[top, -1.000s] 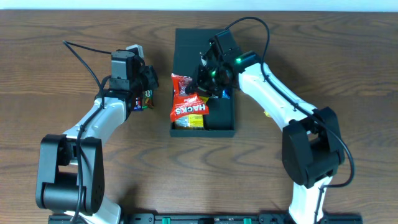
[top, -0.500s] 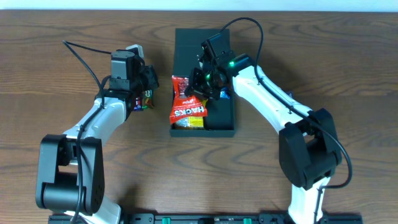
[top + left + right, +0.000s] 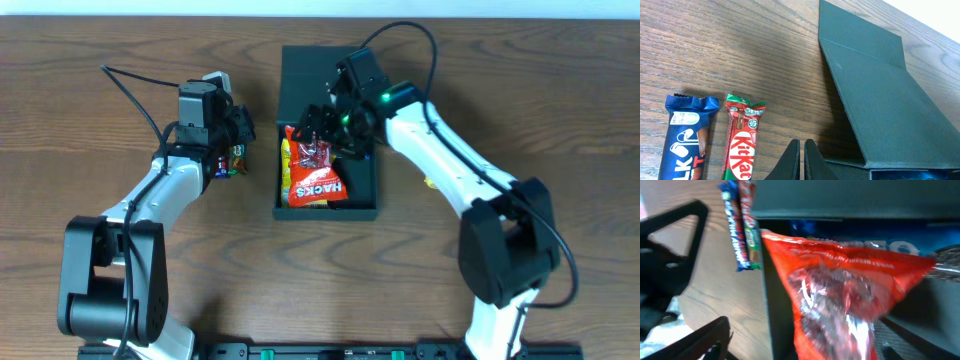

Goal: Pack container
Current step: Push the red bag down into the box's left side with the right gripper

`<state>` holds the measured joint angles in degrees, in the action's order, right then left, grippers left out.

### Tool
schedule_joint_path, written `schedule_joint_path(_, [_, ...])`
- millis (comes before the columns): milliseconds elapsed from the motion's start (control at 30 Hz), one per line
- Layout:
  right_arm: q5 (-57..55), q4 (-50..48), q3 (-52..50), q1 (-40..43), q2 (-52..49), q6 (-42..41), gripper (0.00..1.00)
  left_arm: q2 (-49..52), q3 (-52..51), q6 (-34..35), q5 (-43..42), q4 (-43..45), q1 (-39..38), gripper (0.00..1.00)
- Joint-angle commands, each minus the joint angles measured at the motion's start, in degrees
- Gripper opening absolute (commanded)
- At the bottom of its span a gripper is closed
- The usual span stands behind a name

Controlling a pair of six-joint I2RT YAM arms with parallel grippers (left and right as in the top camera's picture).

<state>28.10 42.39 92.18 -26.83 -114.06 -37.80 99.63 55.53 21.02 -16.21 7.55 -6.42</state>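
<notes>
Reading "HACKS" on the red packet (image 3: 317, 182) is easy from overhead. It lies in the container (image 3: 303, 85) at mid-table, its top under the right gripper (image 3: 320, 128) — those jaws are open, not gripping it. Beside the container's wall, the left gripper (image 3: 802, 159) is pinched closed, empty — near a KitKat bar (image 3: 742, 145) and a blue bar (image 3: 685, 145), lettering cut off.

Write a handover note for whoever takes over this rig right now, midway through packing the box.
Grippers: the left pincer is shut and empty, low over the table next to the KitKat. The right pincer is at the top end of the red Hacks bag; it is open, not gripping the bag.
Done: the container has its lid open, with the bag in its left side.
Left: the KitKat and blue bar lie on the table outside the container. Pack them, then close the lid.
</notes>
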Motion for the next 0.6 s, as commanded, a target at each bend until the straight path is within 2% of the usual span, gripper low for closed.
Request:
schedule_joint_path(0, [-0.7,0.2,0.1,0.3,3.9,4.2,0.71,-1.2,0.9,-0.4,-0.2,0.1,0.1,0.06])
schedule_joint_path(33, [-0.7,0.4,0.1,0.3,3.9,4.2,0.64,-1.2,0.9,-0.5,-0.1,0.1,0.1,0.07])
schedule_joint_path(67, [-0.9,0.8,0.1,0.3,3.8,4.4,0.63,-1.2,0.9,-0.5,-0.1,0.1,0.1,0.06])
schedule_joint_path(133, [-1.2,1.6,0.1,0.2,3.2,5.7,0.67,-1.2,0.9,-0.5,-0.1,0.2,0.1,0.07])
schedule_joint_path(567, [-7.5,12.8,0.1,0.2,0.8,7.6,0.68,-1.2,0.9,-0.5,-0.1,0.2,0.1,0.07])
